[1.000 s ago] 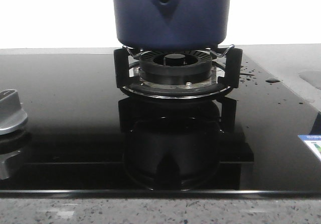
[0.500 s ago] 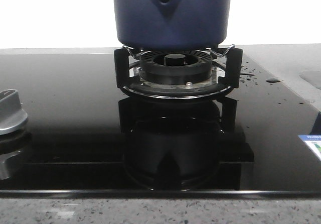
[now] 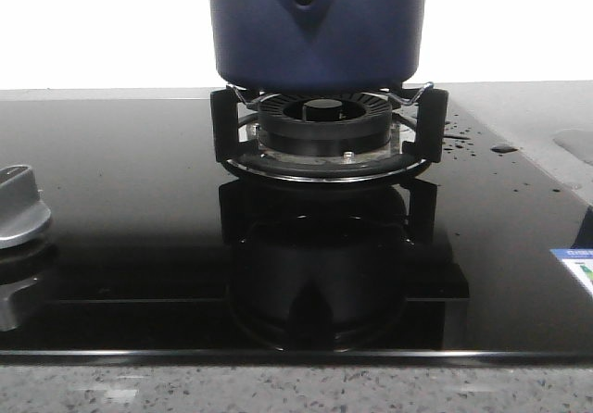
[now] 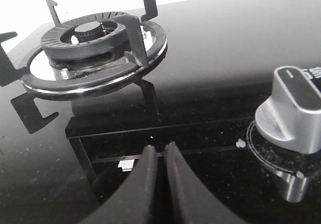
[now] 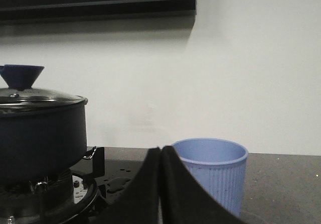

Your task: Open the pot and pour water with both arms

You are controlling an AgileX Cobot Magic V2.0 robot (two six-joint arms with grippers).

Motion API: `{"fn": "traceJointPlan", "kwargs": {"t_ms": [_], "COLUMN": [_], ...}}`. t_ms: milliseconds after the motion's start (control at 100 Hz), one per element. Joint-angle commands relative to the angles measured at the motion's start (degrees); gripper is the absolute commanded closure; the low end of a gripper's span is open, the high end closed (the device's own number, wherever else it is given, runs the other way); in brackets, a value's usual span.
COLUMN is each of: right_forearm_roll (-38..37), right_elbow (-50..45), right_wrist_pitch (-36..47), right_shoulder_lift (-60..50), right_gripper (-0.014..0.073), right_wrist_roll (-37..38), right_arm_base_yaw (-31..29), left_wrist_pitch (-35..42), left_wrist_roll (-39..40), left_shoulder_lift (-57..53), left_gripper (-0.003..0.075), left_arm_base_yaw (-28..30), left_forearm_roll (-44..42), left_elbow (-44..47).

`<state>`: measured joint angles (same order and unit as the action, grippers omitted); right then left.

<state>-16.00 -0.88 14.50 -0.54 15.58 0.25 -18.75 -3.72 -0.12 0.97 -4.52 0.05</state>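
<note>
Front view, compared over the last second: nothing is shifting. The pot (image 3: 317, 26) is sitting on the burner (image 3: 322, 126) near the back edge of the worktop (image 3: 130, 237), about midway along it, exactly where it sat one second and half a second ago. Droplets of water (image 3: 460, 135) are lying on the black glass just right of the burner, towards the back right corner, in the same pattern as before.

Right wrist view: the lid (image 5: 30, 94) is resting on the pot, blue knob up. A ribbed blue cup (image 5: 213, 175) is standing well to the side of the pot, off the glass on the stone counter. The right gripper (image 5: 161, 156) is hanging low and apart from both, fingers pressed together, grasping nothing.

Left wrist view: the left gripper (image 4: 158, 152) is hovering over the glass near the front edge, between a second, bare burner (image 4: 93, 53) and a silver control knob (image 4: 293, 111). Jaws clenched to a thin slit, empty.

Judgement: no change means no progress. The lid is on, so the opening step is not yet begun. Both arms appear to be idling. The next move likely calls for one gripper releasing and travelling to the lid knob. Wet glass is posing a slip risk.
</note>
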Motion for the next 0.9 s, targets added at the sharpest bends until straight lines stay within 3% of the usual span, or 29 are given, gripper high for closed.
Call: {"fn": "traceJointPlan", "kwargs": {"t_ms": [0, 90, 280, 370, 560, 680, 890], "right_forearm_roll": [0.37, 3.08, 17.21, 21.87, 22.87, 23.18, 23.46], "right_elbow": [-1.36, -1.36, -1.36, -0.17, 5.66, 10.63, 22.77], "right_wrist_pitch": [3.26, -1.15, -5.52, -8.63, -19.89, -26.40, -45.89], "right_shoulder_lift": [-1.12, -1.12, -1.12, -1.12, -1.12, -0.86, 7.13], "right_gripper": [0.0665, 0.0665, 0.0664, 0.0664, 0.0664, 0.0664, 0.0665], "right_wrist_roll": [-0.05, -0.05, -0.05, -0.05, -0.05, -0.05, -0.05], "right_arm_base_yaw": [-0.29, -0.29, -0.29, -0.29, -0.29, -0.29, -0.25], "left_wrist_pitch": [3.68, 8.43, 26.71, 32.91, 35.95, 31.96, 13.45], "left_wrist_roll": [0.65, 0.65, 0.65, 0.65, 0.65, 0.65, 0.65], "left_shoulder_lift": [-1.86, -1.86, -1.86, -1.86, -1.86, -1.86, 0.83], "left_gripper": [0.0741, 0.0741, 0.0741, 0.0741, 0.0741, 0.0741, 0.0741], "left_arm_base_yaw": [0.00, 0.00, -0.10, -0.10, -0.10, -0.10, -0.10], "left_forearm_roll": [0.04, 3.77, 41.31, 53.85, 75.06, 75.45, 66.15], "left_elbow": [2.69, 2.69, 2.59, 2.59, 2.35, 1.83, -3.47]}}
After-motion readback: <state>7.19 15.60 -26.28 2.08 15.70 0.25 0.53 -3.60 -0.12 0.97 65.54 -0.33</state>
